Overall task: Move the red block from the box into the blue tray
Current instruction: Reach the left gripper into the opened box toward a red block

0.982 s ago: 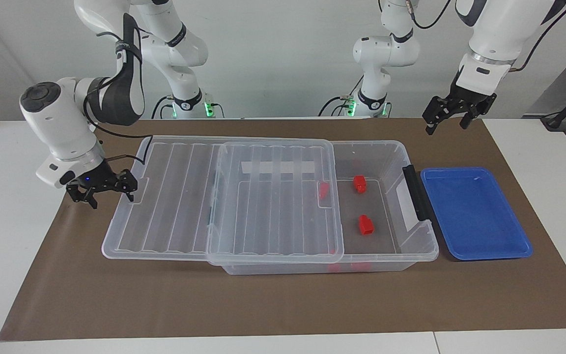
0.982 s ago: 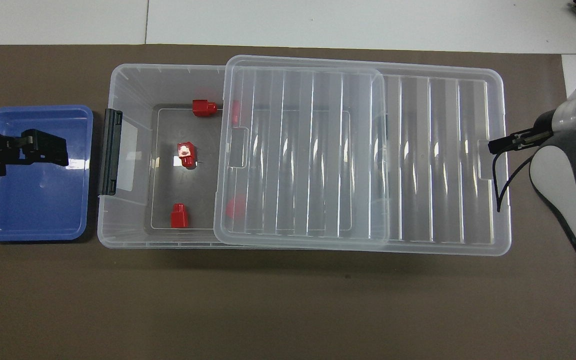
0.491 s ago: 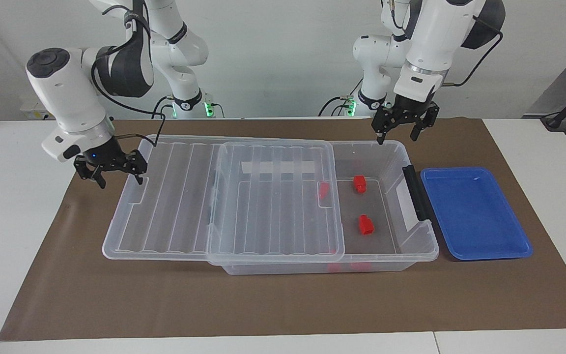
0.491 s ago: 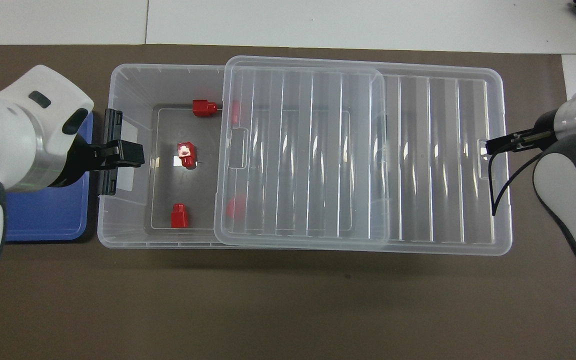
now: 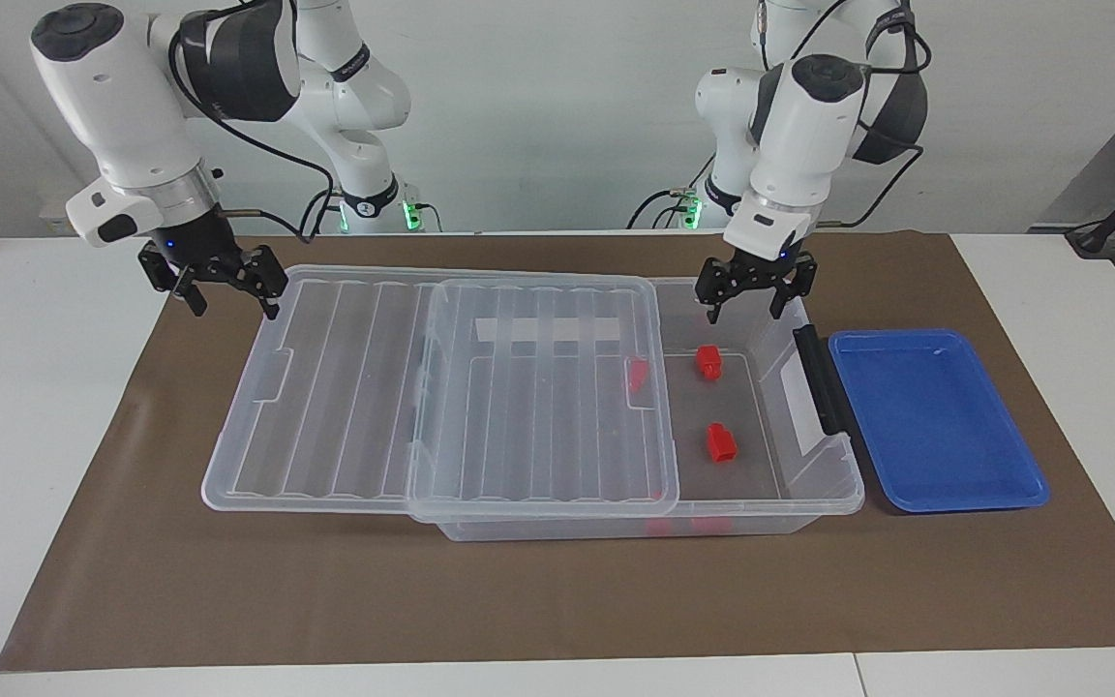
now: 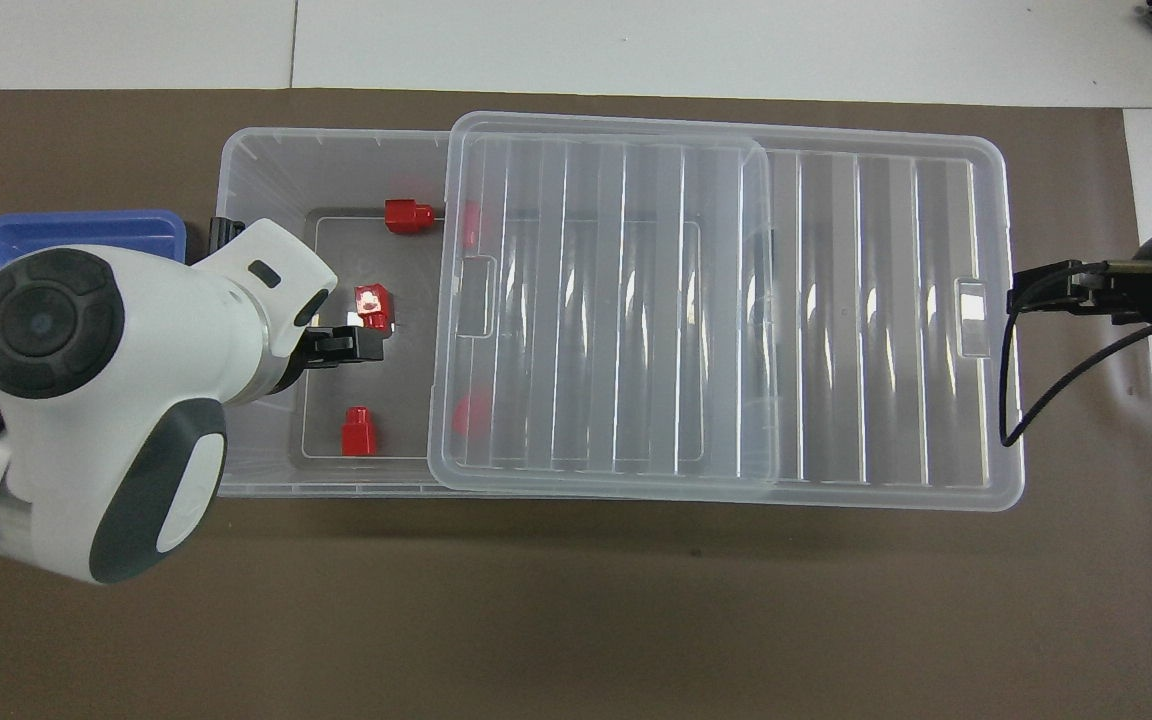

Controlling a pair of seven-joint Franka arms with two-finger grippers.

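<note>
The box and its ribbed lid are clear glossy plastic; the red blocks and blue tray smooth plastic; the brown surface looks matt.

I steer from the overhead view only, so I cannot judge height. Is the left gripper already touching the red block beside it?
Observer: No. In the facing view the left gripper hangs above the rim of the box, well clear of the red block.
Operator: Are its fingers open?
Observer: Yes, open, with nothing between them.
Operator: And the right gripper?
Observer: The right gripper waits in the air by the end of the lid, also open.
</note>
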